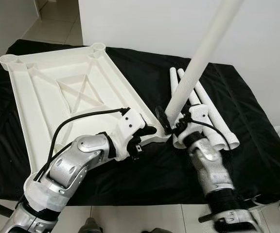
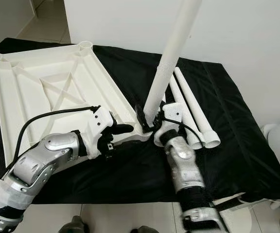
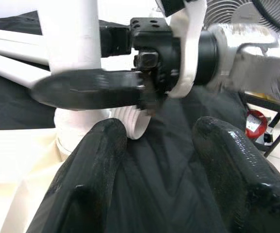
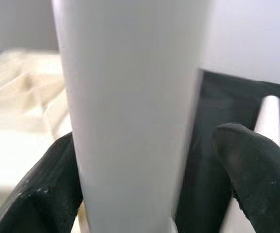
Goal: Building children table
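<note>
White ribbed plastic tabletop panel (image 1: 57,92), underside up, lies at upper left of frame on the black cloth (image 1: 145,170) covering the surface. Long white plastic tube leg (image 1: 198,58) stands tilted, running from centre to top right edge; its lower end meets the panel's near-right corner socket. Right gripper (image 1: 171,122), centre frame, has jaws open around the leg just above its base; right wrist view shows black fingers (image 4: 247,170) on both sides of the tube. Left gripper (image 1: 149,132), lower centre-left, rests at the panel's corner edge w/ jaws spread, just beside the right gripper; nothing between its fingers (image 3: 89,179). Three spare white tube legs (image 1: 213,116) lie side by side on the cloth, right of centre.
</note>
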`<state>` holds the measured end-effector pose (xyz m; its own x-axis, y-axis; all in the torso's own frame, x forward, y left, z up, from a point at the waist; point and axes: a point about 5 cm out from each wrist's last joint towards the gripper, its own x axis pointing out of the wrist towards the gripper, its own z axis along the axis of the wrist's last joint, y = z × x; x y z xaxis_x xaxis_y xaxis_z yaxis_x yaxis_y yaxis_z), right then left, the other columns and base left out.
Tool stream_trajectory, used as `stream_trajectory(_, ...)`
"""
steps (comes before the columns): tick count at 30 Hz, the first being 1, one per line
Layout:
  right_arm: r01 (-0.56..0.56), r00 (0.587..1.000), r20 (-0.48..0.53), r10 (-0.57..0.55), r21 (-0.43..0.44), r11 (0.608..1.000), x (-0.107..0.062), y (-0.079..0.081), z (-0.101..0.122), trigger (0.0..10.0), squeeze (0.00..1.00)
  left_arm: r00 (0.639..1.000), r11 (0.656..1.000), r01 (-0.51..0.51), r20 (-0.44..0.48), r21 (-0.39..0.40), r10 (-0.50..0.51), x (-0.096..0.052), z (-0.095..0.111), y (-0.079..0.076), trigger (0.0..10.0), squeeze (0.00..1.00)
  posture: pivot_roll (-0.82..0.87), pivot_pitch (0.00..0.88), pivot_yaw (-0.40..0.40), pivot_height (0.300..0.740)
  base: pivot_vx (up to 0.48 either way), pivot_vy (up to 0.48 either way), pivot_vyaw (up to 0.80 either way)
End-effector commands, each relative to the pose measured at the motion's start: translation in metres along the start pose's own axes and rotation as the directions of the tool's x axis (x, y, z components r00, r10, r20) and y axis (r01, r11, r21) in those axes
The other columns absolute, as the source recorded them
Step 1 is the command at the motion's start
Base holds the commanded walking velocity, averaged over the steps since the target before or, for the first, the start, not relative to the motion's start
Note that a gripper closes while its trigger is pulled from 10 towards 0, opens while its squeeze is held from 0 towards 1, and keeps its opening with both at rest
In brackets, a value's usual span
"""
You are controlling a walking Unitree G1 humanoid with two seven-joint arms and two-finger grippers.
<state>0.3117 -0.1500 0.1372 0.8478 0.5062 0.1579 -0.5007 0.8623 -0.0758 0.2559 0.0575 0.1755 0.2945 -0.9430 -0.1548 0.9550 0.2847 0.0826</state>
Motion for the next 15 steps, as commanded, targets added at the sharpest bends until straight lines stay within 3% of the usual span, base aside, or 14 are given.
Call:
stream_trajectory(1,-0.036,0.999,-0.039,0.037,0.018,0.999,-0.003,0.000,-0.008,10.0,0.00,1.000,1.000,0.026,-0.013,0.003,-0.026,0.003,-0.002,-0.003,10.0,0.00,0.10,0.002,-0.098,0.740,0.000,0.000,0.00)
stream_trajectory(8,-0.156,0.986,-0.056,0.158,0.031,0.987,0.005,-0.007,-0.005,10.0,0.00,1.000,1.000,0.026,-0.009,0.004,-0.026,0.005,-0.001,-0.003,10.0,0.00,0.11,0.001,-0.093,0.740,0.000,0.000,0.00)
stream_trajectory(13,-0.183,0.981,-0.056,0.185,0.048,0.982,0.009,-0.009,-0.003,9.9,0.00,1.000,1.000,0.025,-0.008,0.005,-0.025,0.005,0.000,-0.002,10.0,0.00,0.11,0.000,-0.092,0.740,0.000,0.000,0.00)
stream_trajectory(14,-0.198,0.978,-0.055,0.201,0.051,0.979,0.012,-0.009,-0.002,9.2,0.00,1.000,1.000,0.026,-0.007,0.005,-0.026,0.005,0.000,-0.002,10.0,0.00,0.10,0.000,-0.091,0.740,0.000,0.000,0.00)
stream_trajectory(15,-0.198,0.978,-0.055,0.201,0.051,0.979,0.012,-0.009,-0.002,9.2,0.00,1.000,1.000,0.026,-0.007,0.005,-0.026,0.005,0.000,-0.002,10.0,0.00,0.10,0.000,-0.091,0.740,0.000,0.000,0.00)
